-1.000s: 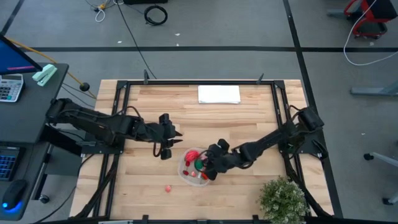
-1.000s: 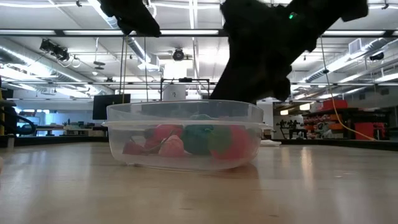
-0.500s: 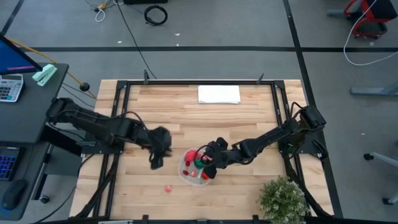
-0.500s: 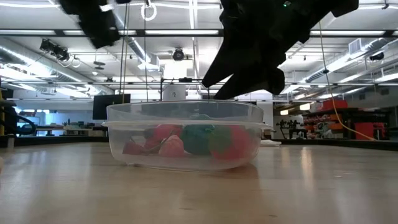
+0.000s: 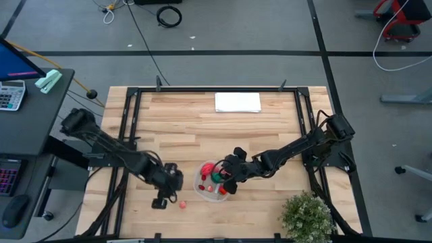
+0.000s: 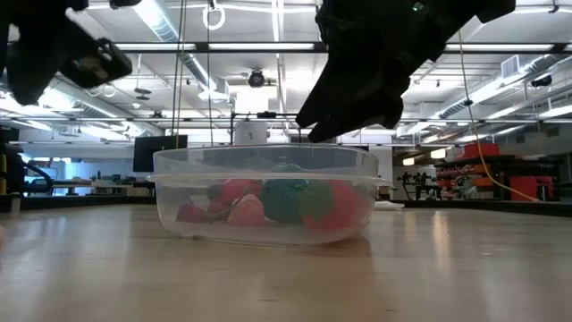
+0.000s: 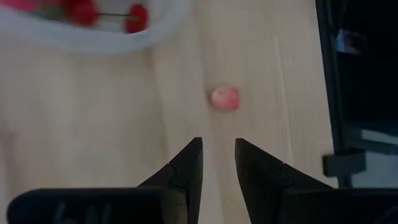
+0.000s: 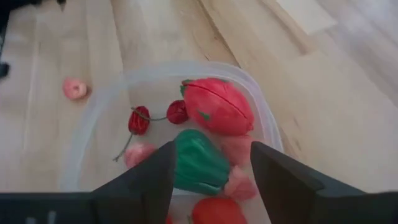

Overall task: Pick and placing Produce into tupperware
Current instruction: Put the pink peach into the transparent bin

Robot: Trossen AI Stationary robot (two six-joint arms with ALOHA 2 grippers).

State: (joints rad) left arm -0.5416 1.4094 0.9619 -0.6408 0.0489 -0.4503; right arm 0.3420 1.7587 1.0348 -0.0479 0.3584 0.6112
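Stray pink produce (image 5: 182,203) directly ahead of left gripper (image 5: 160,202), on bare tabletop (image 5: 270,128) near the front edge.
Left jaws spread narrowly, empty, aligned on the roundish piece, no clear long axis. Right gripper (image 5: 223,177) poised above tupperware (image 5: 200,189), jaws spread wide, empty; remaining produce inside.

My tabletop (image 5: 270,131): pale wood planks, black frame rails along edges. Grey floor (image 5: 236,27) around, dark tape lines crossing it. Coiled black cable (image 5: 169,15) on floor beyond far edge. Dark side desk (image 5: 27,108) with calculator (image 5: 10,94) beside me. Low view: open hall, long ceiling strip lights (image 6: 268,46), monitor (image 6: 159,152) on far bench.
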